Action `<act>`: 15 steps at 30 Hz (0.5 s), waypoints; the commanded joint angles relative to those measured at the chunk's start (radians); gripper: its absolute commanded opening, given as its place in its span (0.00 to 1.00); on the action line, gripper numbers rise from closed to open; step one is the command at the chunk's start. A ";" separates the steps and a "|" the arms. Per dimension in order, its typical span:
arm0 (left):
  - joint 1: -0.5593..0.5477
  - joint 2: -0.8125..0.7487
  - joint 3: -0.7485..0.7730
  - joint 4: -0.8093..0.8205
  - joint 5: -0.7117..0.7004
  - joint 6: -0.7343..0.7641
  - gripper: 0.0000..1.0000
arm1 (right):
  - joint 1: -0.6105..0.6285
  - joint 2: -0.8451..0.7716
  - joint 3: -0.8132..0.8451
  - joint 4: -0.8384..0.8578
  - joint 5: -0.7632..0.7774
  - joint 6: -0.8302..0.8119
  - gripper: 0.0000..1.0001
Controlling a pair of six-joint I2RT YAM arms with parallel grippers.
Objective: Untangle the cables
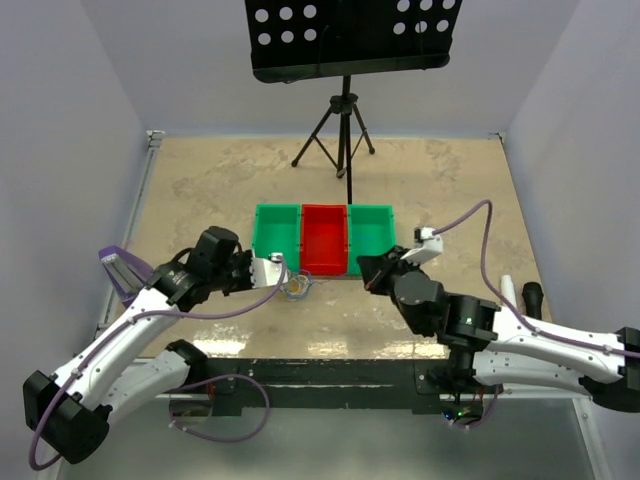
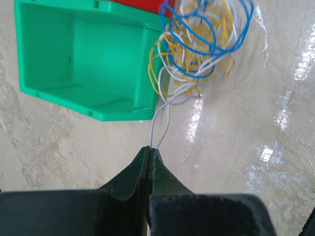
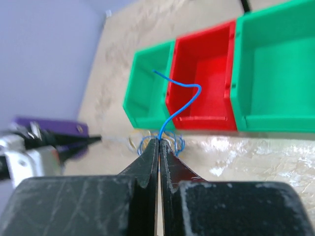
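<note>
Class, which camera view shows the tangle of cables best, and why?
Left wrist: the cables fill its upper part, with blue, white and yellow strands distinct. Top external shows only a tiny clump; right wrist, low loops and one blue end.

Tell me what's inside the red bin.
Only bare red floor shows in the red bin; its near wall hides the front strip. The blue cable merely crosses before it.

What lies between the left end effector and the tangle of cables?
Left wrist view: only two thin white strands run from the shut left end effector to the cables, over bare table.
</note>
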 commanded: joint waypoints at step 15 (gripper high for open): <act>0.008 -0.046 -0.044 -0.133 -0.223 0.108 0.00 | -0.074 -0.004 0.482 -0.896 0.572 0.441 0.00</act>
